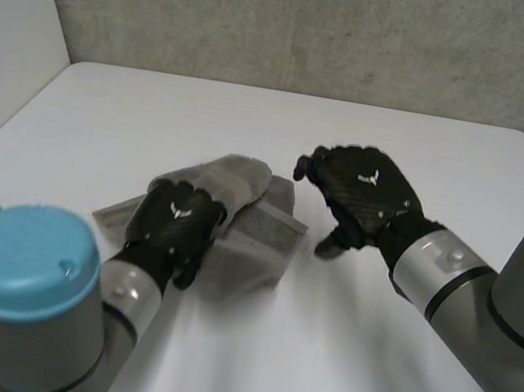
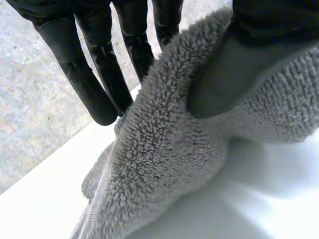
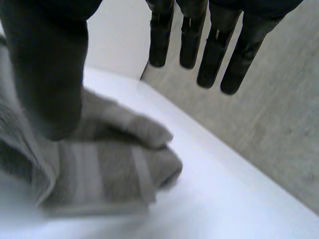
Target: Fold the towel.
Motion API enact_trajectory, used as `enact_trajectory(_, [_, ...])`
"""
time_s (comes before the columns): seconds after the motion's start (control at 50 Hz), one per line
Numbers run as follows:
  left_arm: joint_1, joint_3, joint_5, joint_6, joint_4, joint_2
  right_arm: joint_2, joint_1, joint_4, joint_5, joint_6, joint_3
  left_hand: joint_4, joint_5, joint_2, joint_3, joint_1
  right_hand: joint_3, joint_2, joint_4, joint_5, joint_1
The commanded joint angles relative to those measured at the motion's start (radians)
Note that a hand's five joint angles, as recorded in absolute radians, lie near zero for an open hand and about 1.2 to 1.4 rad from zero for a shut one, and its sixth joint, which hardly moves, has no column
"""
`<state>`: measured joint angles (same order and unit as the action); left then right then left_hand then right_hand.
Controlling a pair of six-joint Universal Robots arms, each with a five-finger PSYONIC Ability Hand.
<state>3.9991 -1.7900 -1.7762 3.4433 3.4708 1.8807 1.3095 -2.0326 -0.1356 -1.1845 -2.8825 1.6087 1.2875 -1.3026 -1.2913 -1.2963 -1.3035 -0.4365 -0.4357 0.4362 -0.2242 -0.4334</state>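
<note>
**Towel (image 1: pixel 256 245) bunched on table, one fold pinched by left hand**

Found grey terry cloth in a low heap on the white table (image 1: pixel 383 377), just left of frame centre in the head view. Noted pale stripes across the folded part in the right wrist view.

Logged left hand (image 1: pixel 177 224) at the lower left of the heap, back of the hand up, raised above the table, gripping the cloth. Saw one flap standing up and draped over its fingertips, toward frame centre. Checked left wrist view: found fingers (image 2: pixel 94 84) straight and slightly spread, thumb (image 2: pixel 269 20) sunk into the pile. Read a thick fold as pinched between thumb and fingers, hanging clear of the table surface.

Logged right hand (image 1: pixel 364 188) right of centre, just beside the heap's right edge, apart from the cloth. Checked right wrist view: found fingers (image 3: pixel 214 55) straight, thumb (image 3: pixel 50 74) held wide of them, gripping nothing. Saw folded towel (image 3: pixel 114 169) on the table beneath the thumb.

Recorded rough grey wall (image 1: pixel 321 25) across the top of the frame, behind the table's far edge.
</note>
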Motion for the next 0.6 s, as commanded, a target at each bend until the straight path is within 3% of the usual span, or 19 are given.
enact_trajectory(0.02, [0.000, -0.052, -0.002, -0.003, 0.045, -0.086, -0.062, 0.029, 0.016, -0.009, 0.043, -0.006, -0.553, 0.743, 0.557, 0.562, 0.569, 0.128, 0.128, -0.128, 0.091, 0.125])
enact_trajectory(0.14, [0.009, -0.060, -0.006, -0.006, 0.044, -0.098, -0.124, 0.015, 0.059, -0.009, 0.037, -0.013, -0.762, 0.952, 0.766, 0.771, 0.778, 0.175, 0.174, -0.175, 0.138, 0.172])
enact_trajectory(0.24, [0.040, -0.094, -0.003, -0.007, 0.047, -0.100, -0.170, 0.015, 0.079, -0.012, 0.002, -0.013, -0.792, 0.982, 0.796, 0.801, 0.808, 0.175, 0.175, -0.175, 0.138, 0.172])
enact_trajectory(0.38, [0.071, -0.117, -0.005, -0.006, 0.045, -0.098, -0.240, 0.008, 0.071, -0.007, -0.184, -0.029, -0.883, 1.073, 0.887, 0.892, 0.899, 0.158, 0.157, -0.158, 0.120, 0.155])
enact_trajectory(0.6, [0.132, -0.186, -0.002, -0.001, 0.042, -0.124, -0.308, -0.055, 0.045, -0.032, -0.336, -0.095, -0.898, 1.087, 0.902, 0.907, 0.914, 0.105, 0.104, -0.105, 0.067, 0.102])
